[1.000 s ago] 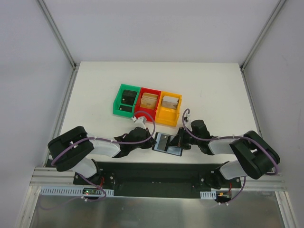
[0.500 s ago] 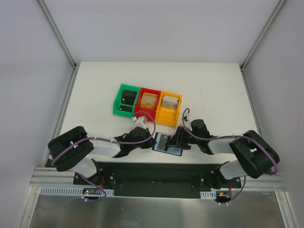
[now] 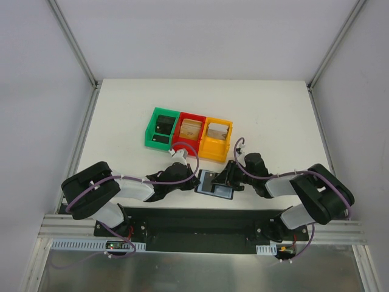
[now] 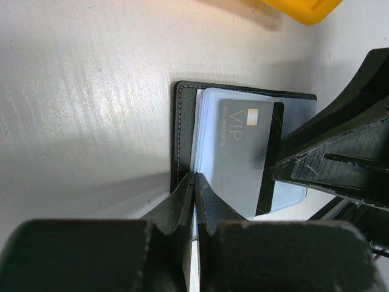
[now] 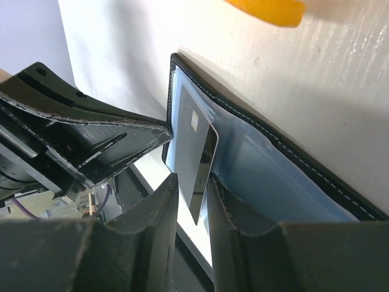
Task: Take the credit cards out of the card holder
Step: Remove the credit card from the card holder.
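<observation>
A black card holder (image 3: 220, 191) lies open near the table's front edge, with clear plastic sleeves inside. My left gripper (image 3: 196, 180) is shut on the holder's left edge, pinching the cover and sleeves (image 4: 195, 182). A grey VIP credit card (image 4: 246, 152) sticks partly out of a sleeve. My right gripper (image 3: 227, 180) comes from the right, and its jaws close on that card's edge (image 5: 194, 164). The card stands tilted up from the holder (image 5: 285, 176) between the right fingers (image 5: 152, 213). Any other cards are hidden in the sleeves.
Three small bins stand behind the holder: green (image 3: 160, 128), red (image 3: 189, 130) and yellow (image 3: 217, 135), each with items inside. The table's front edge and the arm mounting rail (image 3: 200, 225) lie just below the holder. Frame posts flank the table.
My right gripper has shifted slightly left toward the holder. The left gripper and the holder have stayed in place.
</observation>
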